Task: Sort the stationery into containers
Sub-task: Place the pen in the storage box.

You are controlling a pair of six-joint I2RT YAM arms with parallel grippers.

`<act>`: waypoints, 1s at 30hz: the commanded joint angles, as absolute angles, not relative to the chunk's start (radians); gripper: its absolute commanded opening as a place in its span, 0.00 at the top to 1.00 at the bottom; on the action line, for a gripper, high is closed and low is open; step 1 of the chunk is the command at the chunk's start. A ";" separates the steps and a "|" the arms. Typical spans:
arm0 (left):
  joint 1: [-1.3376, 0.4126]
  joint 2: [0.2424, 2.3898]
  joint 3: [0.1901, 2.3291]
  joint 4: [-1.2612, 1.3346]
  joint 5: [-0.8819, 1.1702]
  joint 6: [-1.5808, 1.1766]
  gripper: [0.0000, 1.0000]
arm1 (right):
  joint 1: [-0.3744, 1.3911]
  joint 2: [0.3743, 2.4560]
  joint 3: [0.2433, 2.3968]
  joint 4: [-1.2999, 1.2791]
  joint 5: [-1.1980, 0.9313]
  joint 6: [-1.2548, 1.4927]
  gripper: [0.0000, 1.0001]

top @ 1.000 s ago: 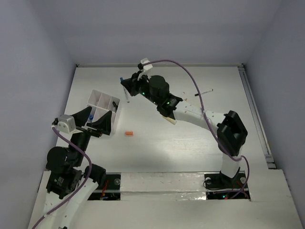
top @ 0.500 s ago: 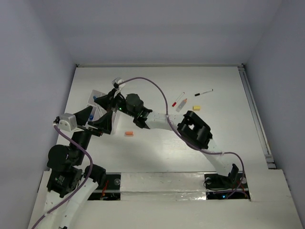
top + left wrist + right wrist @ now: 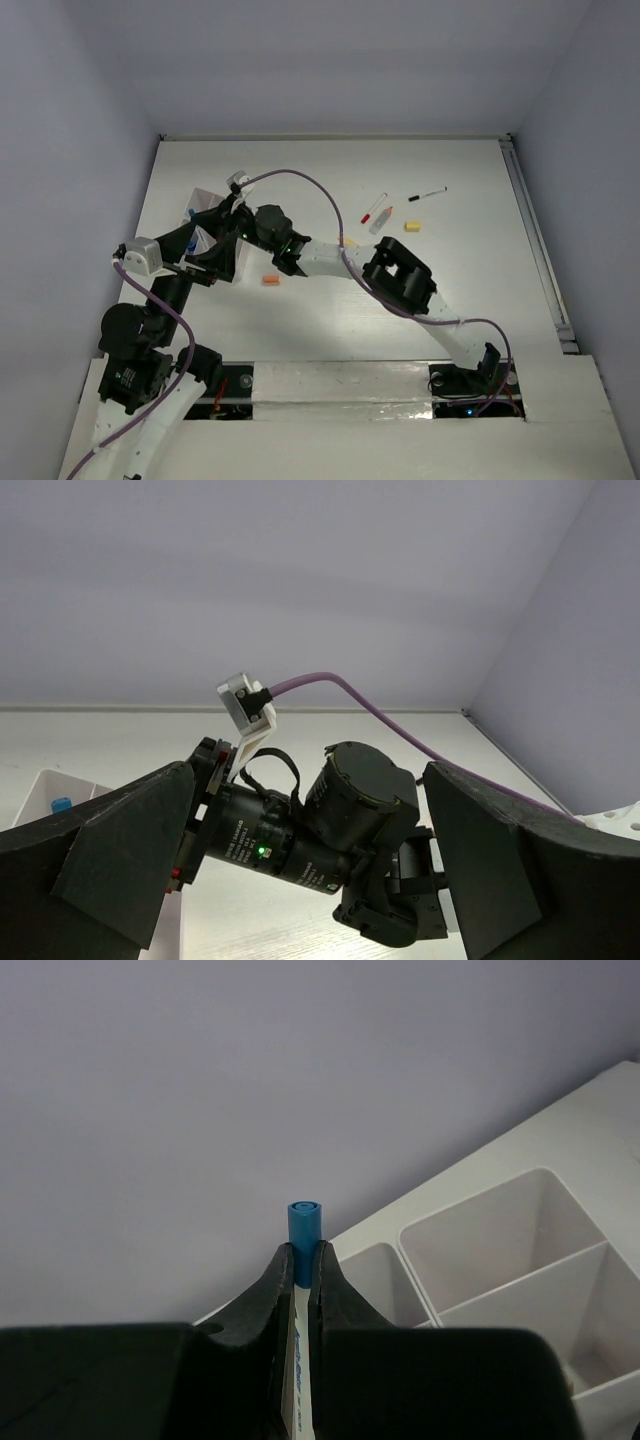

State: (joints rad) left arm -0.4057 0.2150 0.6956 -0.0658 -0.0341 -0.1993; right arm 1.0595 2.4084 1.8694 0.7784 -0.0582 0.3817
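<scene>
Right gripper (image 3: pixel 303 1260): jaws clamped on a white pen (image 3: pixel 304 1222), its blue cap poking past the tips, over the white divided box (image 3: pixel 520 1278). Left gripper (image 3: pixel 215 262): jaws spread wide at the box's near side, with the right wrist filling its view. Left wrist view alone shows a blue cap (image 3: pixel 60 803) in a compartment; whose it is, unclear. Overhead only: orange bit (image 3: pixel 270 280) near the box. Red-capped pen (image 3: pixel 373 208), tube (image 3: pixel 381 220), yellow bit (image 3: pixel 412 226) and black-capped pen (image 3: pixel 427 194) lie well apart to the right.

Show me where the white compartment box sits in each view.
Top external: left of centre, white box partly hidden by the arms.
Left wrist: bottom-left corner, at the frame edge.
Right wrist: lower right, compartments open.
Shared landmark: the right gripper, shut on the blue-capped pen, close to the box.
</scene>
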 commanded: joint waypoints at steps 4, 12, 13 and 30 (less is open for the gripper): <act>-0.402 0.222 0.703 -0.021 -0.021 -0.203 0.01 | 1.055 2.441 1.911 0.853 -0.021 0.379 1.00; -0.402 0.226 0.703 -0.020 -0.018 -0.206 0.01 | 1.055 2.428 1.887 0.864 -0.018 0.380 0.70; -0.402 0.227 0.703 -0.020 -0.018 -0.206 0.01 | 1.055 2.425 1.885 0.861 -0.015 0.380 0.68; -0.402 0.245 0.700 -0.020 -0.014 -0.207 0.01 | 0.970 2.054 1.559 0.677 0.133 0.324 0.59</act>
